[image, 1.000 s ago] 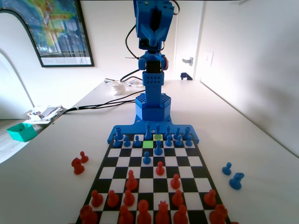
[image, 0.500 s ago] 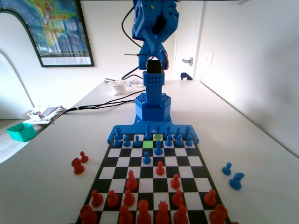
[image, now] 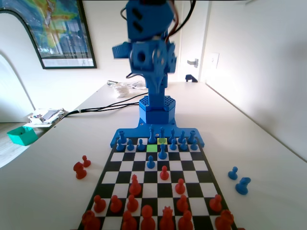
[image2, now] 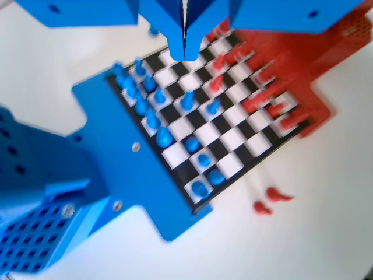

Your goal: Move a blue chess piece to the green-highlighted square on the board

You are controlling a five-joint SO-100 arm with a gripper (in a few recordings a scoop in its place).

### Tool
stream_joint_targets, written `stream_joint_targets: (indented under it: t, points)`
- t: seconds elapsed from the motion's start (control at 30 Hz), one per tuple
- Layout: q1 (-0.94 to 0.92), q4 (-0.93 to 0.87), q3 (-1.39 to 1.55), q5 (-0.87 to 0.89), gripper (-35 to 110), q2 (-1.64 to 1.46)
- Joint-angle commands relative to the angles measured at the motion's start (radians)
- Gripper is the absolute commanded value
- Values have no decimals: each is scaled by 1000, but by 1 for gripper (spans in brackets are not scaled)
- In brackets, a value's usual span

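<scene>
White bench (image: 249, 143) is carrying the board (image: 192, 165), with a framed poster (image: 57, 28) hanging on the wall behind and a teal tray (image: 21, 135) sitting at the left edge in the fixed view. You are looking at the blue arm (image: 146, 43) standing raised and twisted high over its base at the board's far end. Your claw (image2: 184, 49) is hanging high above the board in the wrist view, its jaws lying pressed together with nothing between them. The green-highlighted square (image: 152, 148) is sitting in the second row from the arm, bare, just left of a taller blue piece (image: 163, 152) and beside the paler yellow-green square (image: 162, 141). A blue chess piece (image: 150, 163) is standing two rows nearer the camera than the green square, in the same file, apart from it. Red pieces (image: 144, 211) are crowding the near rows. Two red pieces (image: 80, 168) are standing off the board on the left, and two blue pieces (image: 238, 180) are standing off it on the right, fixed view.
</scene>
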State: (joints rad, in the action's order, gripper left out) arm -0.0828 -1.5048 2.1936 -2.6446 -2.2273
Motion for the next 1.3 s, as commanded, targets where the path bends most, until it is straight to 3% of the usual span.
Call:
stream_joint_targets:
  t: [0.0, 0.37, 0.77, 1.27]
  points:
    - [-9, 29, 35, -97, 5, 40]
    - [48, 245, 288, -147, 12, 55]
    - [118, 477, 426, -81, 15, 86]
    - [129, 646, 531, -74, 16, 124]
